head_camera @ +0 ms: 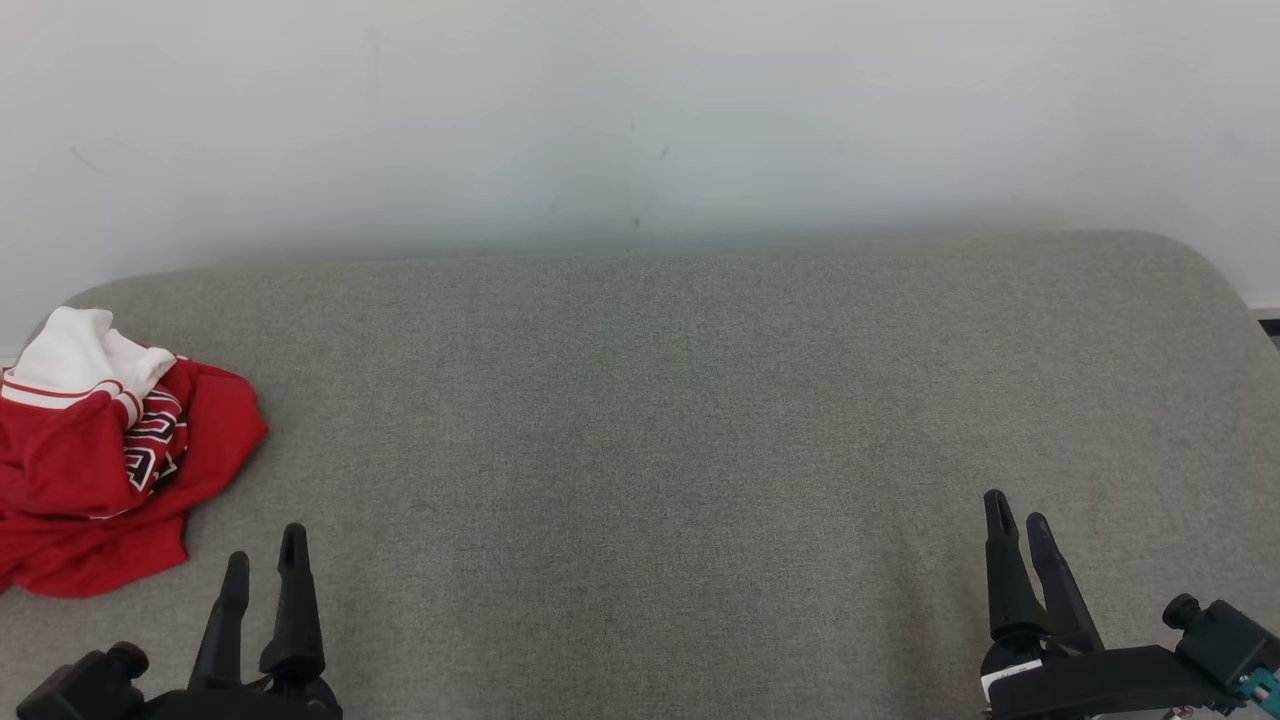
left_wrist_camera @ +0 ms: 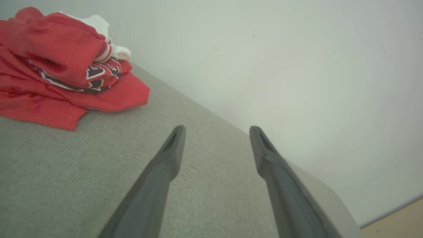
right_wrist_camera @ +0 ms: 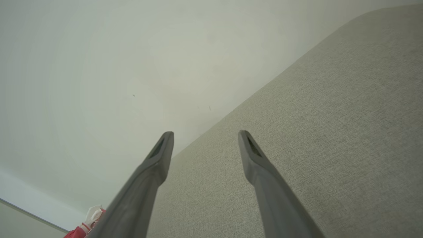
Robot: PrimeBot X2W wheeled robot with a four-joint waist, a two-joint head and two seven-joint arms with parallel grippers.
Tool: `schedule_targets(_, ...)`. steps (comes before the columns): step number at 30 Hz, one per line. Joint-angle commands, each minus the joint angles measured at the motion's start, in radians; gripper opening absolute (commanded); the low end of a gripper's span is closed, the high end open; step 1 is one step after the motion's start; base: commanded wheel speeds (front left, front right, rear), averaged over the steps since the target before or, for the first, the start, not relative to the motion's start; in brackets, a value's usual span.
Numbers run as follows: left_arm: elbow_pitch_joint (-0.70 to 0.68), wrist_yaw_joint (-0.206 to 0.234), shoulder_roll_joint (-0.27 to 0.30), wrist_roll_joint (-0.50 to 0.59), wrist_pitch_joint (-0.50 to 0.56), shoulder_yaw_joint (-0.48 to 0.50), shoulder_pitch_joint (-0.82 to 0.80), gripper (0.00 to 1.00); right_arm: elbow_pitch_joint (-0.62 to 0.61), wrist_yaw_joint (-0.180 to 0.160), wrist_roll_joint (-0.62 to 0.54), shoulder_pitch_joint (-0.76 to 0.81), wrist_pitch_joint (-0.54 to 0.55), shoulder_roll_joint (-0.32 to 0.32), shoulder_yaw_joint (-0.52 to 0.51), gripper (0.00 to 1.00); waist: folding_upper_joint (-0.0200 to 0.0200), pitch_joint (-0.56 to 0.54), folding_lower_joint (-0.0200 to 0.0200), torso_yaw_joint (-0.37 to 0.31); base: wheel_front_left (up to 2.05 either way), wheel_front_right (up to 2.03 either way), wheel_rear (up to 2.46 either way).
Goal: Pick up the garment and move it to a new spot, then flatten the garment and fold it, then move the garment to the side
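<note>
Head view: the garment [head_camera: 110,470] lies in a crumpled heap at the far left edge of the bench [head_camera: 640,400]. It is red jersey-like cloth, with a white ribbed piece on top and black-and-white lettering showing in a fold. The left claw [head_camera: 265,545] sits near it by the front edge, fingers parted and empty. The right claw [head_camera: 1015,508] is well apart on the other side, likewise spread with nothing between its fingers. By my reading no step has begun: the pick-up, the move, flattening, folding and the final shift aside are all left to do. The bench top is matte grey-green woven fabric with rounded corners, set against a plain pale wall [head_camera: 640,120].

Left wrist view: the garment [left_wrist_camera: 59,66] looks thin and soft, loosely layered, with red-striped white trim. One flat hem rests on the coarse weave. The long, dark, tapered fingers of the claw [left_wrist_camera: 217,129] stand wide over bare fabric.

Right wrist view: this claw [right_wrist_camera: 205,133] is also parted above bare weave. A scrap of the red-and-white garment [right_wrist_camera: 86,228] peeks in at the bottom left.
</note>
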Motion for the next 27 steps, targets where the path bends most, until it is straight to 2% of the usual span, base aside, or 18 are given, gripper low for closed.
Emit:
schedule_targets(1,-0.019,0.004,0.007,0.045,-0.013,0.001,0.004,1.00,-0.019,-0.001,-0.039,0.000,-0.012,-0.004,0.006,1.00,0.0000,0.000,0.0000,0.000,0.00,0.00,0.00)
schedule_targets(27,-0.054,0.009,0.014,0.331,-0.076,-0.011,0.031,1.00,-0.046,-0.001,-0.353,0.021,-0.075,-0.005,0.025,1.00,0.0000,-0.006,0.0000,0.007,0.00,0.00,0.00)
